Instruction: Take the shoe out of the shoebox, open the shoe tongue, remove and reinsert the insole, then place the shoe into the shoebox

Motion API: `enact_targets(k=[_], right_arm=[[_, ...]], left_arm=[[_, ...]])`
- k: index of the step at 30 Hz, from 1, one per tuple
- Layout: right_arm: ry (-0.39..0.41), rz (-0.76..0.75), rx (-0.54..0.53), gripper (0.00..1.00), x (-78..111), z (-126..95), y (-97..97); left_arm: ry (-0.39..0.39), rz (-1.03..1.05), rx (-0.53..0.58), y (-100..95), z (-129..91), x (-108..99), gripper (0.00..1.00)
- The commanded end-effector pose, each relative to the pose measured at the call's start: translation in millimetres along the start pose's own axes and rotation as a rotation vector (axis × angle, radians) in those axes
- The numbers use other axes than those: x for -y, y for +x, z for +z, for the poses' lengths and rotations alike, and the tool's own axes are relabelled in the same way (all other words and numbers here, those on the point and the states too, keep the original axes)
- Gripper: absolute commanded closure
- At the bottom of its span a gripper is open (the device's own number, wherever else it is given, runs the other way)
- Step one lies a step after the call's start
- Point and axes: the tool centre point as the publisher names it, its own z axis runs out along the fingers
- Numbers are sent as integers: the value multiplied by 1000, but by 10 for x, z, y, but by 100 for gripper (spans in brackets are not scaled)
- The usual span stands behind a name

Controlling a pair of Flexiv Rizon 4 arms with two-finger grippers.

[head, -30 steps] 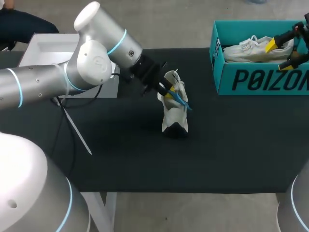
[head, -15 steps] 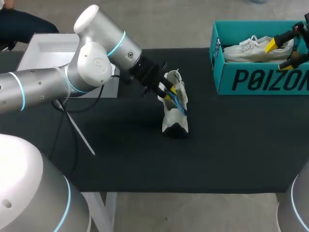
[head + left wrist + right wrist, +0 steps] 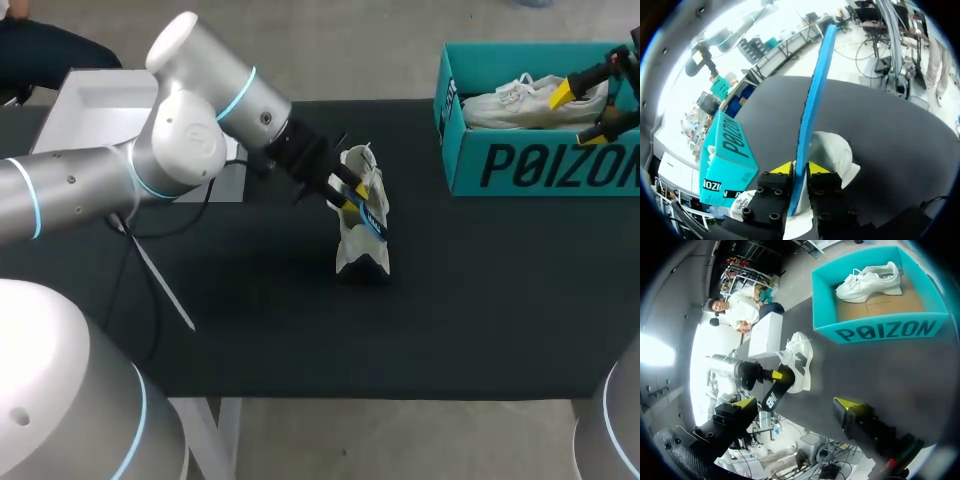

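The left jaws are clamped on one end of the blue insole (image 3: 812,95), which sticks out ahead of them, close against the white shoe (image 3: 362,255) standing just below. The insole looks light and bendy, so it will likely buckle if pushed endwise. The shoe is soft, stands unsupported, and may tip. Bare desk (image 3: 280,330) surrounds it. Far right, the right jaws hang apart above the shoebox (image 3: 540,165), with a second shoe (image 3: 520,100) under them.
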Motion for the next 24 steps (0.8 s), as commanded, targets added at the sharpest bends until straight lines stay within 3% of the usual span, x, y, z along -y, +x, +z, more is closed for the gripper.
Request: enact_targets(k=[1,12,24], right_arm=[[2,2,3,0,-3,-2,1],[2,2,3,0,-3,-2,1],[2,2,3,0,-3,-2,1]], left_arm=[[-6,-2,-5,36,-8,25,100],[20,-77,61,9,62,-125,100],[-46,-117,60,-129,107,-365,100]])
